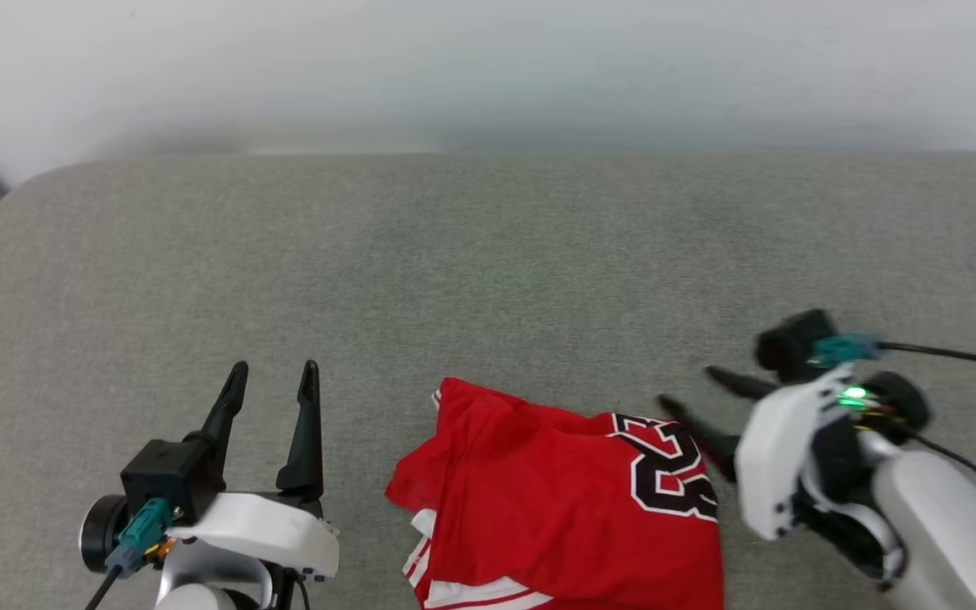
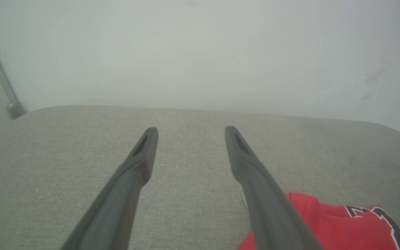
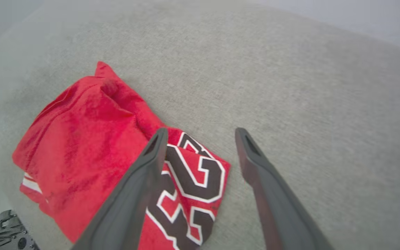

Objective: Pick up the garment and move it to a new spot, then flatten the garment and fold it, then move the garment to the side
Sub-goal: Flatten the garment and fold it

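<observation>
The red shirt (image 1: 539, 491) lies at six o'clock on the grey padded surface (image 1: 488, 254). The left tool (image 1: 274, 373) at eight and the right tool (image 1: 690, 388) at four both gape, empty.

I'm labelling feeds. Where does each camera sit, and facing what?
Head view: on head, facing down at grey surface; left gripper and right gripper show.
Left wrist view: on left wrist, facing along its fingers toward the wall.
Right wrist view: on right wrist, facing down its fingers onto the garment.
Shared: all three show the garment.
</observation>
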Robot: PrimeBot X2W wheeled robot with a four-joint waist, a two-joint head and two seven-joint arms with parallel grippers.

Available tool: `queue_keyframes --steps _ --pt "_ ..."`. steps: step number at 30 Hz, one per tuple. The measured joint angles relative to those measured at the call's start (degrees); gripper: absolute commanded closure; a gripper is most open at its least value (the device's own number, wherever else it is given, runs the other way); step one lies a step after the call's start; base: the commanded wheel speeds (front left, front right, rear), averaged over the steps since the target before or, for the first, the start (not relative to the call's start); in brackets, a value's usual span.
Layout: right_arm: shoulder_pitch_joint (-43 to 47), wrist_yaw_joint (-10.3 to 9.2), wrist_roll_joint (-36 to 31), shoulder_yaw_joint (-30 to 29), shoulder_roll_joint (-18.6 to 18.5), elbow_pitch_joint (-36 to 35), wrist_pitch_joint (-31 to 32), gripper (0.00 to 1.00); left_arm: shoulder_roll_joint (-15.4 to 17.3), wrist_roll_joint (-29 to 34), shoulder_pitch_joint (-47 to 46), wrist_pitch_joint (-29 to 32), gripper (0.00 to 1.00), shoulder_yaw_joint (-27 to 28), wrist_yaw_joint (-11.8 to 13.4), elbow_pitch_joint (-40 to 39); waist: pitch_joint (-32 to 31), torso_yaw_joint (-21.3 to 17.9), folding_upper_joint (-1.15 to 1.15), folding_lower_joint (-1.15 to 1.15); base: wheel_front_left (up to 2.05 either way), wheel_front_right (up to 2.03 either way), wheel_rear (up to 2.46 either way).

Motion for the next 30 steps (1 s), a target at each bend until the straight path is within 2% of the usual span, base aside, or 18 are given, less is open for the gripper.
queue_keyframes --steps 5,9,13,16,19,25,30 --pt "6.4 0.00 -9.1 -12.3 -0.3 -0.8 -7.2 0.00 0.3 -0.3 1.3 -0.3 0.00 0.5 0.6 -0.1 -1.1 -1.8 0.00 0.00 0.00 0.00 0.00" --pt "11.8 0.00 -14.2 -23.4 3.1 -3.4 -13.2 0.00 0.4 -0.8 2.7 -0.5 0.00 1.2 1.2 -0.1 -2.1 -3.1 0.00 0.00 0.00 0.00 0.00" --pt "16.2 -0.01 -19.1 -30.5 6.6 -7.2 -20.2 0.00 0.6 -1.4 4.0 -0.5 0.00 1.8 1.7 0.5 -3.4 -4.1 0.00 0.00 0.00 0.00 0.00" --pt "18.2 0.00 -20.8 -32.2 9.2 -9.7 -25.3 0.00 0.9 -1.7 4.4 -0.6 0.00 1.9 1.7 1.0 -4.4 -4.7 0.00 0.00 0.00 0.00 0.00" --pt "20.6 -0.01 -21.7 -32.5 11.2 -11.5 -27.6 0.00 1.0 -1.7 5.5 -0.7 0.00 2.0 2.0 1.7 -5.6 -5.1 0.00 0.00 0.00 0.00 0.00" --pt "25.5 0.00 -23.5 -32.5 13.6 -14.6 -27.1 0.00 1.0 -1.7 7.7 -1.0 0.00 1.7 2.5 2.2 -7.7 -5.5 0.00 -0.01 0.00 0.00 0.00" --pt "27.7 0.00 -23.4 -33.2 14.2 -16.4 -25.9 0.00 1.1 -1.6 8.3 -1.0 0.00 1.4 2.7 2.4 -8.0 -5.4 0.00 0.00 0.00 0.00 0.00"
